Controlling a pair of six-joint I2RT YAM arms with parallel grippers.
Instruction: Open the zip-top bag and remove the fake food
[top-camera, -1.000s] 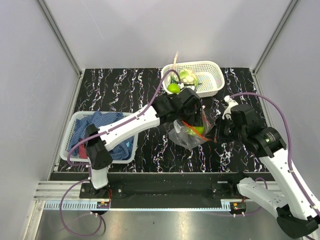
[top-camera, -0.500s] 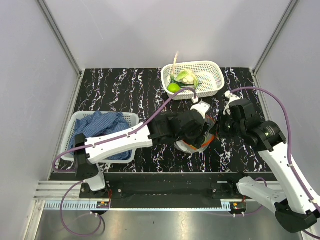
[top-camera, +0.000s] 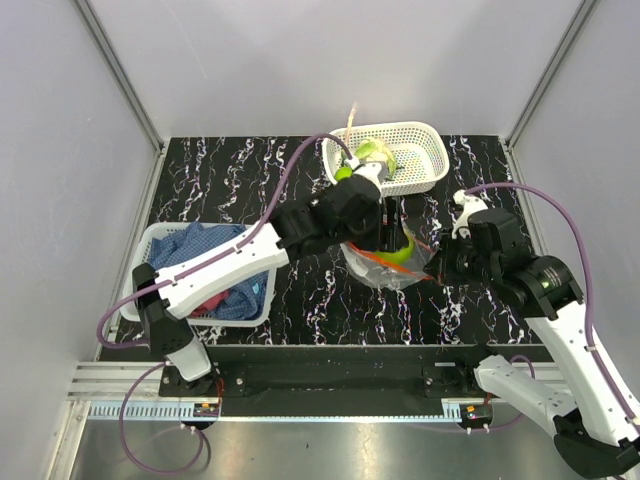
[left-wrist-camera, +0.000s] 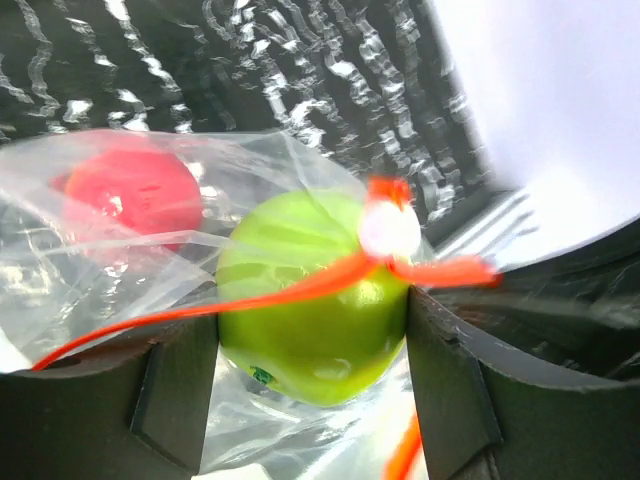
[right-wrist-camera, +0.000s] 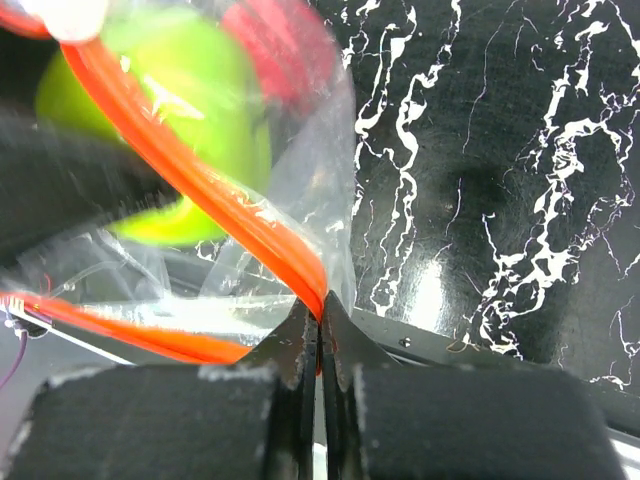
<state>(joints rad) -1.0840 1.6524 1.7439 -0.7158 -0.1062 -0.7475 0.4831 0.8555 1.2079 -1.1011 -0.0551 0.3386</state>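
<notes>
Left gripper (left-wrist-camera: 312, 335) clamps lime (left-wrist-camera: 300, 290) inside bag (left-wrist-camera: 120, 270) mouth, right of table (top-camera: 250, 180) centre. Right gripper (right-wrist-camera: 320, 325), pinched flat on zip strip (right-wrist-camera: 230, 210), sits just right of lime; extraction should pull leftward, away.

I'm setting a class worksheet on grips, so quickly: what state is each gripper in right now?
Left gripper: closed on the lime-green fruit in the zip-top bag.
Right gripper: shut, pinching that bag's orange zip strip.

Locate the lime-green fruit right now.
Centre-right of the table in the top view: the lime-green fruit sits in the zip-top bag, between the jaws of the left gripper, beside the red piece.
</notes>
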